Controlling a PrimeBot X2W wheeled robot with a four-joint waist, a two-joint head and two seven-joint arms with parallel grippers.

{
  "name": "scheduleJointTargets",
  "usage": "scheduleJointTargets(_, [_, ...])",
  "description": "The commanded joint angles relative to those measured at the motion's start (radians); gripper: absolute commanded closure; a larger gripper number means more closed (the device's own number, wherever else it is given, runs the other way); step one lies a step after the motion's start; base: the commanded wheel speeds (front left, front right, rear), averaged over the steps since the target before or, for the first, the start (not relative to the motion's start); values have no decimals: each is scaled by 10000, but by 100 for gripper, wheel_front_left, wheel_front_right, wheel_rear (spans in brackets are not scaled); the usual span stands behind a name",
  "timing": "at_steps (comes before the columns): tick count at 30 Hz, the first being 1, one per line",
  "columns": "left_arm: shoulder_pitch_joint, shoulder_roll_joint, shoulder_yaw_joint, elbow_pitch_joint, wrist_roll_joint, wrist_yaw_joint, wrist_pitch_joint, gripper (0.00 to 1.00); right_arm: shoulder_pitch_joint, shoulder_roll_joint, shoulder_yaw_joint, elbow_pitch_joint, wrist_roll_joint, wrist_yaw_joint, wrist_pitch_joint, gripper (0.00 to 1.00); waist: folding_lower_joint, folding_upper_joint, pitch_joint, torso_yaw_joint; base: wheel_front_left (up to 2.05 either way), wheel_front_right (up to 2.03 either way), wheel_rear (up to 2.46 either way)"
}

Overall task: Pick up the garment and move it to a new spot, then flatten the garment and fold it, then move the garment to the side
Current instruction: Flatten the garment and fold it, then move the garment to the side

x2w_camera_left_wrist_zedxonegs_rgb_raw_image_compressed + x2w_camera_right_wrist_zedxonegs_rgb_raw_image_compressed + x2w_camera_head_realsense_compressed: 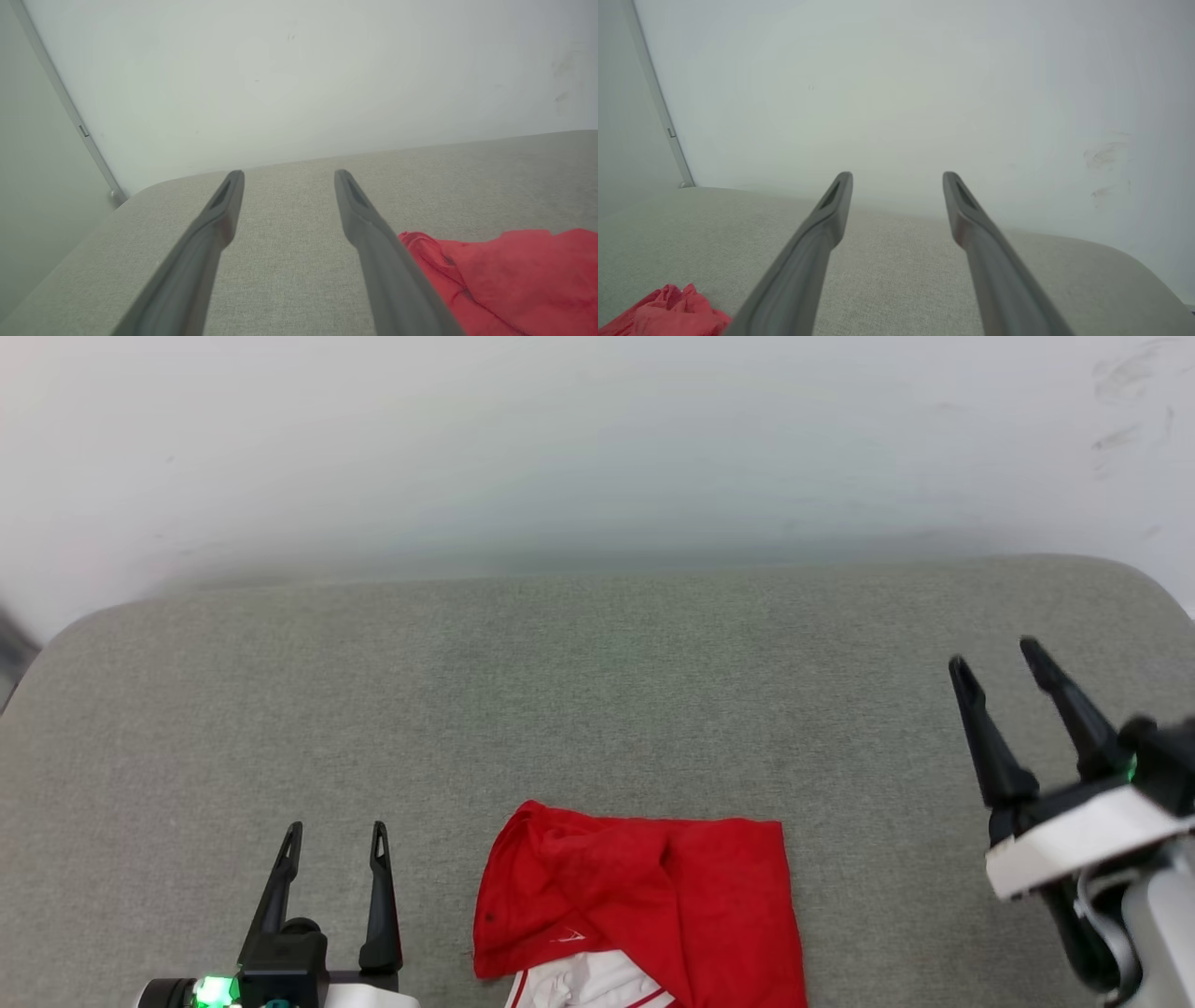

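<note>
Limpness is to be expected of the red jersey-style garment (653,896) with a white, red-striped patch at its near edge. The thin cloth is judged light, soft and somewhat slippery, likely to sag and bunch once lifted.

It is seen lying crumpled and partly folded over on the grey fabric-covered desk (597,691). It lies just to the right of the left pincer (336,831) and well to the left of the right pincer (992,655), and is touched by neither. In the left wrist view the red cloth (514,275) is found close beside the right finger of that pincer (288,173). In the right wrist view a red corner (668,312) is seen low and to the left of that pincer (897,175).

Both pincers are held wide, with nothing between the fingers.

A hold is best taken at two outer corners or along a hem, one per pincer. A pinch at mid-body would probably gather several layers.

One garment is counted, along with two pincers of two dark fingers each, one desk and one pale wall (560,448) beyond the fingertips.
</note>
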Motion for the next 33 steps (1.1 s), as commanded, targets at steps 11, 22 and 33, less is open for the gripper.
scheduleJointTargets(11, [279, -69, 161, -48, -30, -137, -22, 0, 2884, 1729, -1398, -1064, -1250, -4, -234, 0, 1, 0, -164, -175, 0, 0, 0])
scheduleJointTargets(22, [427, -186, 365, 22, -91, -238, -22, 0, 4092, 2660, -1996, -1618, -1860, -4, -274, 0, 1, 0, -211, -61, 0, 0, 0])
scheduleJointTargets(33, [424, -272, 478, 85, -10, -394, -22, 0, 3966, 2691, -2187, -1920, -2163, -4, -274, 0, 1, 0, -217, -11, 0, 0, 0])
